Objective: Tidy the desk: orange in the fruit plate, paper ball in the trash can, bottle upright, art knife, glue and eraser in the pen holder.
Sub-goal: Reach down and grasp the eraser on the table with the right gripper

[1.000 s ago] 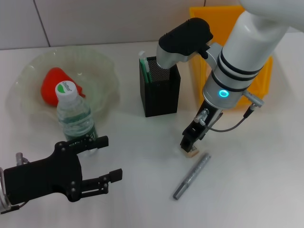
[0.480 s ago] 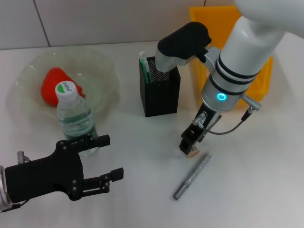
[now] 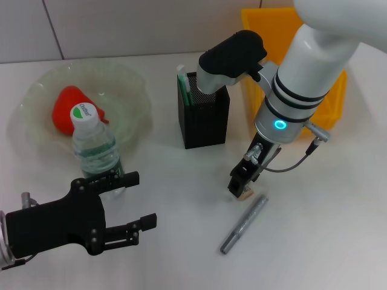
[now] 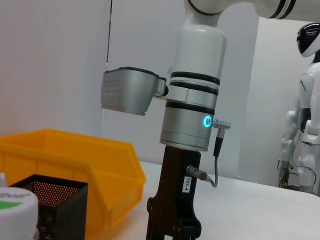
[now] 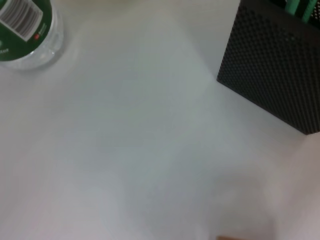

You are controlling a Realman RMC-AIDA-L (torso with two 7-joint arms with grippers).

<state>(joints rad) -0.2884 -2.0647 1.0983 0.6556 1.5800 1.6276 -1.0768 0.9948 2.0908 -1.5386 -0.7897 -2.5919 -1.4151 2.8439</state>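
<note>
My right gripper [image 3: 240, 186] is down at the table, right over the small beige eraser [image 3: 245, 195]. A slim silver art knife [image 3: 244, 223] lies just beyond it toward the front. The black mesh pen holder [image 3: 204, 115] stands behind, with a green-and-white stick [image 3: 183, 83] in it. The bottle [image 3: 95, 147] stands upright beside the fruit plate [image 3: 36, 84], which holds the red bell pepper [image 3: 68, 106]. My left gripper [image 3: 139, 202] is open and empty, just in front of the bottle. The paper ball is out of view.
The yellow trash can [image 3: 335, 99] stands at the back right behind my right arm; the left wrist view shows it [image 4: 75, 155] next to the pen holder [image 4: 50, 200]. A white humanoid robot [image 4: 305, 115] stands far off.
My right arm has sunk a little and leaned left over the eraser. The eraser, the knife and my left gripper have not moved.
</note>
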